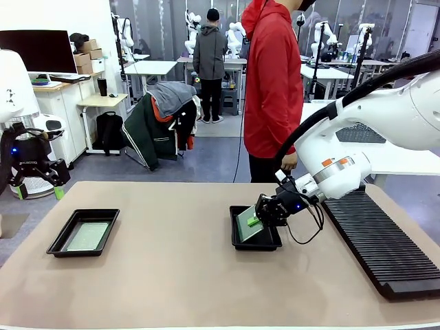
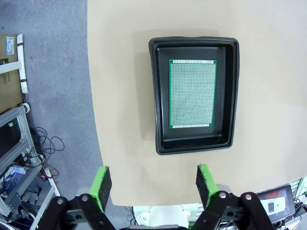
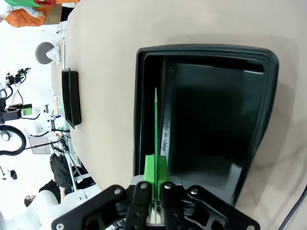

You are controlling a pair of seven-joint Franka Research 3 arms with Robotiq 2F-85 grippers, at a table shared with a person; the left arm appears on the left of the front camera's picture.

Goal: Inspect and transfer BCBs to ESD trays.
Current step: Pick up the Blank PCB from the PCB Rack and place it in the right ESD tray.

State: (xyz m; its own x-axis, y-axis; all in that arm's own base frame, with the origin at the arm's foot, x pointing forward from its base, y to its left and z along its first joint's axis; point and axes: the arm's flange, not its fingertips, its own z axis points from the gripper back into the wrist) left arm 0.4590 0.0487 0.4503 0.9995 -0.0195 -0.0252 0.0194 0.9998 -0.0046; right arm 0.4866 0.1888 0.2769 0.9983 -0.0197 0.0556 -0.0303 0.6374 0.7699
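Two black ESD trays lie on the tan table. In the left tray (image 1: 58, 242) a pale-green BCB (image 1: 87, 236) lies flat. My left gripper (image 1: 39, 191) hangs open off the table's left edge. Its wrist view looks down on that tray (image 2: 160, 96) and its board (image 2: 193, 93), far beyond the open gripper (image 2: 153, 187). My right gripper (image 1: 260, 218) is shut on a second BCB (image 1: 247, 224), tilted inside the right tray (image 1: 256, 245). In the right wrist view this board (image 3: 156, 120) stands edge-on in the gripper (image 3: 156, 167), against the left wall of the tray (image 3: 206, 50).
A long black slotted rack (image 1: 385, 240) lies along the table's right side. A person in a red hoodie (image 1: 275, 82) stands at the far edge, behind the right tray. Bare tabletop stretches between the two trays.
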